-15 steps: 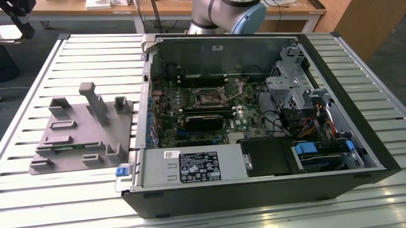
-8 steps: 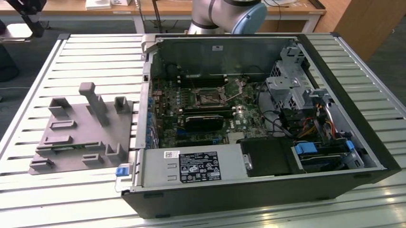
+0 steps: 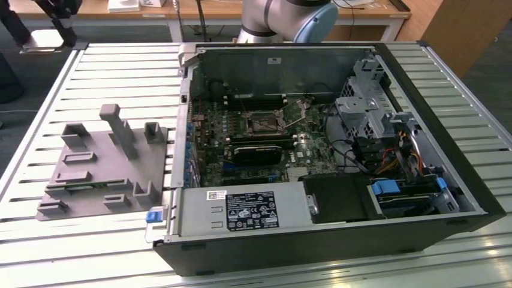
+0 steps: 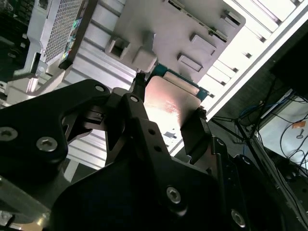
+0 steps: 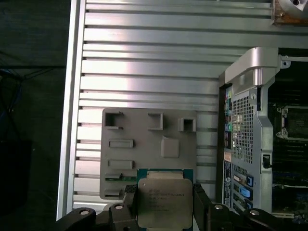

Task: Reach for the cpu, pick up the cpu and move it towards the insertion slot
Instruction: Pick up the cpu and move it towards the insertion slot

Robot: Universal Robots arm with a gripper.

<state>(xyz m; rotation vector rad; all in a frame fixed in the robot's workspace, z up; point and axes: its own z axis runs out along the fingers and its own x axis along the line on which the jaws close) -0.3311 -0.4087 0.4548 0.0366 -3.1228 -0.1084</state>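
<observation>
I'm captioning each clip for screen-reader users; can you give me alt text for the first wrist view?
The hand holds the cpu, silvery top facing the camera, between its two dark fingers, above the grey plastic fixture that lies on a slatted metal table. Beside the fixture stands the open computer case, with the insertion slot visible on the board inside.

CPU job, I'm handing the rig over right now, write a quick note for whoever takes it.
Gripper: shut on the cpu, fingers on two opposite edges, seen in both wrist views.
Cpu: lifted, above the grey fixture on the slatted table.
Slot: in the open computer case, empty.
Done: reach and pick-up.
Left: the move to the slot.
</observation>
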